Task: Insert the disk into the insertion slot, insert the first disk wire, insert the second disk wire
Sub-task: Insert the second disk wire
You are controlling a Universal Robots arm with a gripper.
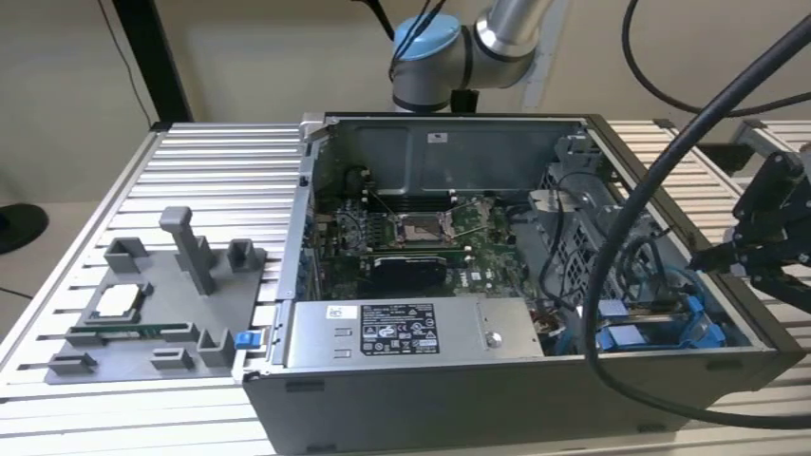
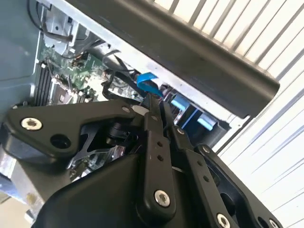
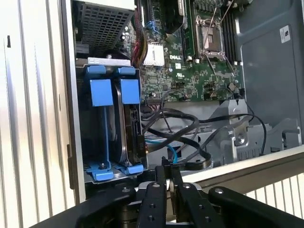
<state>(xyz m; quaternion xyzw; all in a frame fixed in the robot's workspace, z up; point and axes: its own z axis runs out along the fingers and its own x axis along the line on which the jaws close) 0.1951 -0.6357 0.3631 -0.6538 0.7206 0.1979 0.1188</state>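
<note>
Disk sat edge-on in the slot, blue carrier tabs flush with the bay's rails at the case's corner — step one looked done; in the exterior view the same bay showed at the case's near corner on the exterior view's right. Gripper hung just over the case rim beside the bay, fingers closed on the end of a black disk wire. Black and blue wires lay in a tangle next to the disk's connector edge; couldn't tell for certain whether either was plugged, but none looked seated; judged both wire steps still open. Gripper tip was near the blue wire, not clearly touching it.
</note>
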